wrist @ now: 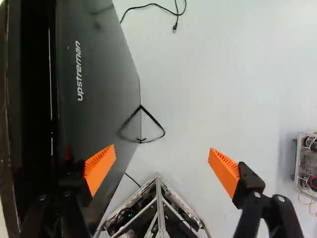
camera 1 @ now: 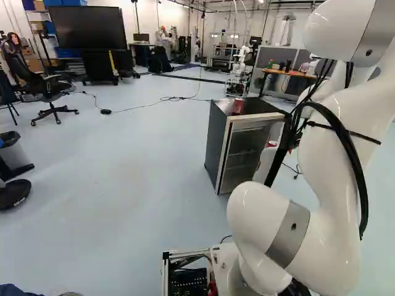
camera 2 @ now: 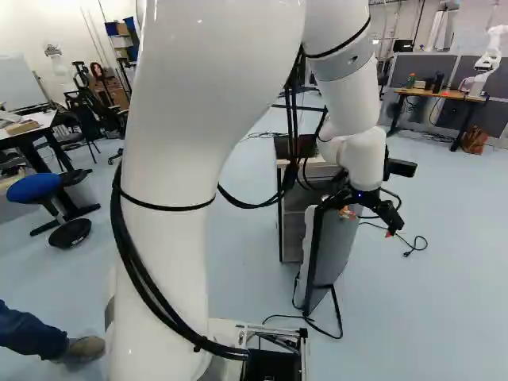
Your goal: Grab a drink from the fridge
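With the hand (wrist: 162, 153) spread open, the red can (camera 1: 238, 106) on top of the fridge (camera 1: 216, 145) probably wants a gentle mid-body grip, its thin, slick wall likely to dent.

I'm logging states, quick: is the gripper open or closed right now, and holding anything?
Black, orange-padded two-finger gripper: open, holding nothing.

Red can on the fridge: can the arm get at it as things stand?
Probably, with a move: the can stands uncovered atop the fridge, and the gripper is open, though by the door.
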